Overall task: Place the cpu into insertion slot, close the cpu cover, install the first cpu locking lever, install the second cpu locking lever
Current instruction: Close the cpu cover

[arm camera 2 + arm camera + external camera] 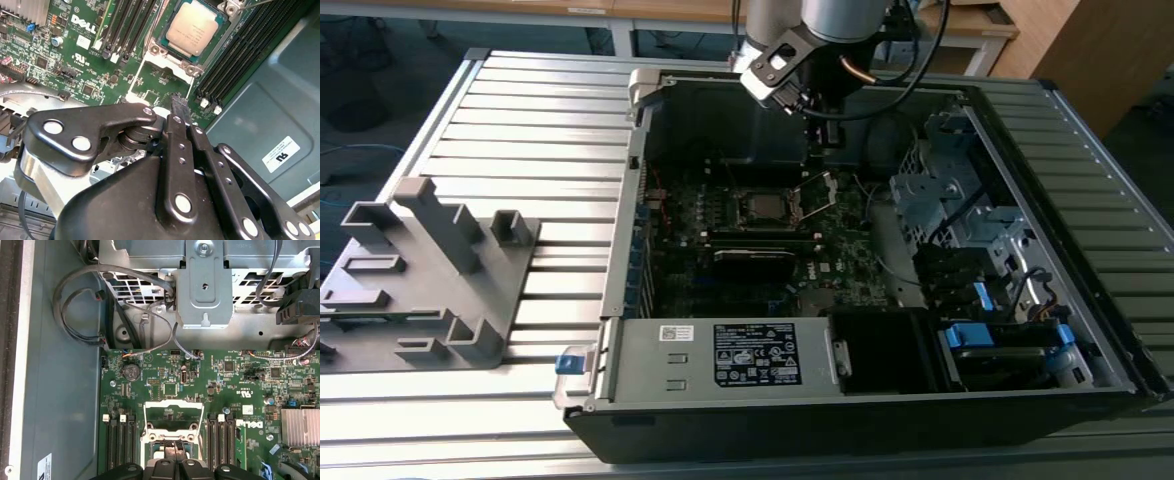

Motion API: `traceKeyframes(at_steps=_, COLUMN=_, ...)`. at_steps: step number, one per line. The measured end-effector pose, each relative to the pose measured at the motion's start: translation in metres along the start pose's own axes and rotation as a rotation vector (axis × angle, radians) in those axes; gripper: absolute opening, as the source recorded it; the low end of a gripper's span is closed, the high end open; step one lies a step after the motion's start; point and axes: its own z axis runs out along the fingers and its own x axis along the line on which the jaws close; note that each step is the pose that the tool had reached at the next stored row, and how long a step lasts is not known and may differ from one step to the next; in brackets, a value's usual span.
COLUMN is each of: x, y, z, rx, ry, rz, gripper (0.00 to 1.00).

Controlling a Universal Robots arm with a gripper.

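Observation:
The cpu (195, 31) is a dull grey square lying flat in the insertion slot (156, 49), whose silver rim frames it; in the exterior view it sits mid-motherboard (761, 207). The cpu cover (173, 404), a thin silver windowed frame, is swung open away from the slot, and green board shows through its middle. In the exterior view the cover (817, 193) stands beside the slot. My gripper (179, 102) is shut with nothing visible between its tips. It hangs just over the cover's free edge (176, 446), below the arm (823, 155). A thin wire lever (250, 3) runs past the slot's far corner.
Black memory slots (120, 440) flank the socket on both sides. A metal drive cage (205, 285), looped cables (75, 305) and a finned heatsink (300, 427) crowd the board's edges. The case wall (640, 200) rings it. A grey fixture (420, 270) stands on the slatted table.

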Motion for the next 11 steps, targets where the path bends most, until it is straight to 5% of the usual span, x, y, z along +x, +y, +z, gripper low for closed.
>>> traceKeyframes(at_steps=5, x=0.0, y=0.0026, z=0.0003, rx=0.0002, ry=-0.0001, rz=0.0, gripper=0.11)
traceKeyframes(at_steps=11, x=0.0002, y=0.0166, z=0.0019, rx=0.0029, ry=0.0001, rz=0.0, gripper=0.11)
